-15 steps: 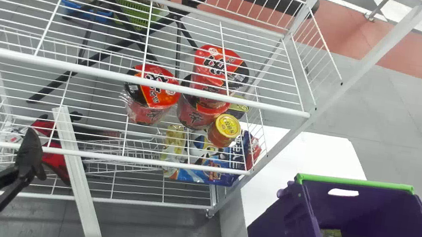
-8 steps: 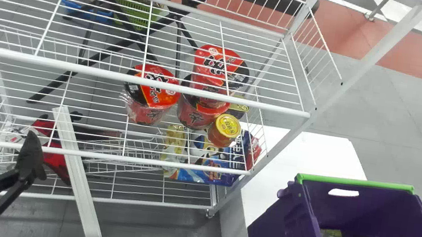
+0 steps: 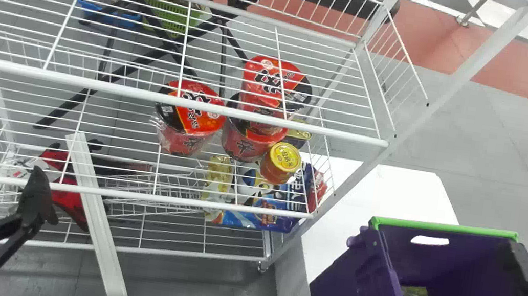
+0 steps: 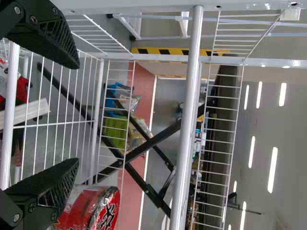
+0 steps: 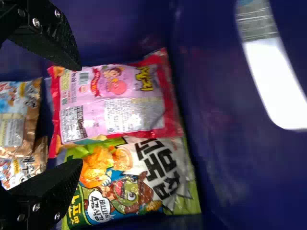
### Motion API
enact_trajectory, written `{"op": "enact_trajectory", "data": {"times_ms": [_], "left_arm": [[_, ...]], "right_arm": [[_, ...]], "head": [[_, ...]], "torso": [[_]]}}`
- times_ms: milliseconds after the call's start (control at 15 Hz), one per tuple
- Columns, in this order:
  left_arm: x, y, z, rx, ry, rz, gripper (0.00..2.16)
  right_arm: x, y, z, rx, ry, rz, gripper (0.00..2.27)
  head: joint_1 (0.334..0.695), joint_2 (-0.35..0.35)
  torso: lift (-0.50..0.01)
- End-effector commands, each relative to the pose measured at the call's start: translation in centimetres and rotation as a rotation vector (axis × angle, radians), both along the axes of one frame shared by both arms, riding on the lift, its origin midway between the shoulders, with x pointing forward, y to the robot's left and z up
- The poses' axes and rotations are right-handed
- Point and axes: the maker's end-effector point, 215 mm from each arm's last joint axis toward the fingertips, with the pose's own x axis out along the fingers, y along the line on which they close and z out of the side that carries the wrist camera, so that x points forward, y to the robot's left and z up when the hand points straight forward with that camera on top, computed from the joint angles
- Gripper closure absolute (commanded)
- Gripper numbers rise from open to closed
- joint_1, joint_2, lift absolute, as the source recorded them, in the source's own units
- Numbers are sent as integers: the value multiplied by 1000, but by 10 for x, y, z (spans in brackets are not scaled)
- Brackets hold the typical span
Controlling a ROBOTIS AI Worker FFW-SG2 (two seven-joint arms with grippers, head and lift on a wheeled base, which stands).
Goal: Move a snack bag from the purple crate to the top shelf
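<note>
One pink snack bag [image 5: 117,108] lies ahead of my wide-open, empty right claw [image 5: 80,114], its length running the way I point.

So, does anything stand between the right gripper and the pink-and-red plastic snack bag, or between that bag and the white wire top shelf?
Nothing visible stands between the right gripper and the snack bag. Towards the top shelf, the wall of the purple plastic crate comes first, then likely the white metal corner post.
</note>
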Motion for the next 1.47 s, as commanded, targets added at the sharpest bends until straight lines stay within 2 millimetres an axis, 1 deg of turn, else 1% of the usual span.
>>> {"op": "enact_trajectory", "data": {"times_ms": [0,200,333,467,533,667,800,933,1133,1400], "left_arm": [[0,1,0,1,8,1,137],[0,6,0,4,7,7,137],[1,12,-1,0,10,18,137],[1,15,-3,1,14,24,137],[0,16,-5,2,17,24,137],[0,16,-5,1,17,26,137],[1,20,-6,4,18,31,137],[3,18,-4,-3,14,25,137],[3,16,-3,-6,12,19,137],[1,17,-6,-5,20,21,137]], "right_arm": [[-3,8,-16,-15,34,62,140],[-1,15,-26,-8,44,73,97],[9,13,-28,-19,7,127,-2],[8,13,-32,-15,-2,156,-2],[6,16,-36,-8,-15,177,-2],[-5,16,-41,-5,-5,161,-2],[-28,12,-44,-23,73,107,-2],[-40,15,-47,-17,110,77,-2],[-48,30,-59,-11,142,93,-2],[-47,42,-72,-31,160,166,-2]], "head": [[695,-350],[695,-350],[695,-350],[695,-350],[695,-350],[695,-350],[695,-350],[695,-350],[695,-350],[695,-350]], "torso": [[-461],[-461],[-461],[-461],[-461],[-461],[-461],[-461],[-461],[-461]]}}
